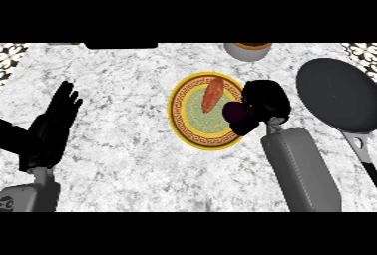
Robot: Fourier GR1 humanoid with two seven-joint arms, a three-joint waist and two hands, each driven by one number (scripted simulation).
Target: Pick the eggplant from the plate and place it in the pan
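Taking the plate point(193, 138) as the landmark: nearest the robot and well off to the plate's left, the left hand point(53, 123) rests open on the counter point(125, 164), fingers straight and pointing away, holding nothing. At the plate's right rim, the right hand point(264, 102) is curled around the dark purple eggplant point(237, 113), which sticks out of its grasp toward the plate's centre and seems to sit just over that rim; whether it is already lifted clear cannot be told. On the plate, further in and toward its far side, lies an orange-red vegetable point(213, 93), close to the eggplant. Beyond the plate's right side, apart from it, is the dark pan point(337, 94), its handle running back toward the robot. Past the plate's far edge stands a small bowl point(248, 51).

The risks, as judged from here: much of the eggplant hangs outside the hand, so it could twist or slip free on the way across. A low carry could knock the pan's rim and shift it, and any drag across the plate could nudge the orange-red vegetable.
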